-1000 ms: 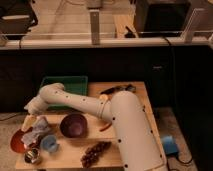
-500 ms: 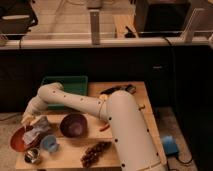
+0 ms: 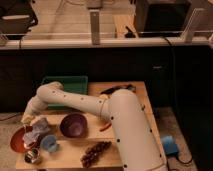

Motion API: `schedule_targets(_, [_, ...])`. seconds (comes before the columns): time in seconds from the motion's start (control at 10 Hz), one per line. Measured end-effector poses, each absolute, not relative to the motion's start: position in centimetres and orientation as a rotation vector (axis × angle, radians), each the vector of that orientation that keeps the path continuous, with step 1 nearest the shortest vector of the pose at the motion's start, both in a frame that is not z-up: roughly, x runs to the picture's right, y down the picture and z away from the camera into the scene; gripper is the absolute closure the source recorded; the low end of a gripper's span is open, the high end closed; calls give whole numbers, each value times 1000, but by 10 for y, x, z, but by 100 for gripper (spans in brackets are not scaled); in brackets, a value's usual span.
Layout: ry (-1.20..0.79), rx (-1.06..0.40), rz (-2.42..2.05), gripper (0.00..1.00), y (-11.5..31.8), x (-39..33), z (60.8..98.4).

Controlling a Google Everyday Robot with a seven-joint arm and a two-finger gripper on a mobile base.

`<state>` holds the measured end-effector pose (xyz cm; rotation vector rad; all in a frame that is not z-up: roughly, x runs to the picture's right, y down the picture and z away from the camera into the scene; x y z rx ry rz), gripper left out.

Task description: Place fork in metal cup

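Observation:
My gripper (image 3: 30, 120) is at the table's left edge, on the end of the white arm (image 3: 75, 100), and it is shut. It hangs just above a red bowl (image 3: 19, 141) and a grey-blue crumpled cloth (image 3: 38, 131). I cannot make out the fork; it may be hidden under the gripper, and whether anything is held does not show. The metal cup (image 3: 32, 156), small and shiny, stands at the front left corner. It is below the gripper in the picture, beside a light blue plastic cup (image 3: 49, 144).
A purple bowl (image 3: 73, 125) stands mid-table, right of the gripper. A green tray (image 3: 66, 86) lies at the back behind the arm. A bunch of dark grapes (image 3: 95, 152) lies near the front edge and a small red item (image 3: 105, 127) beside the arm's base.
The gripper has gone from open to shut over the red bowl and cloth. The wrist has not moved; the objects on the table have stayed put.

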<state>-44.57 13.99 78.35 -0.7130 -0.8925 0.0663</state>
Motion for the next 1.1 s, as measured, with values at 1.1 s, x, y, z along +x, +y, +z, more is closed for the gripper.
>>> schedule_targets(1.1, [-996, -572, -13, 100, 85, -416, 662])
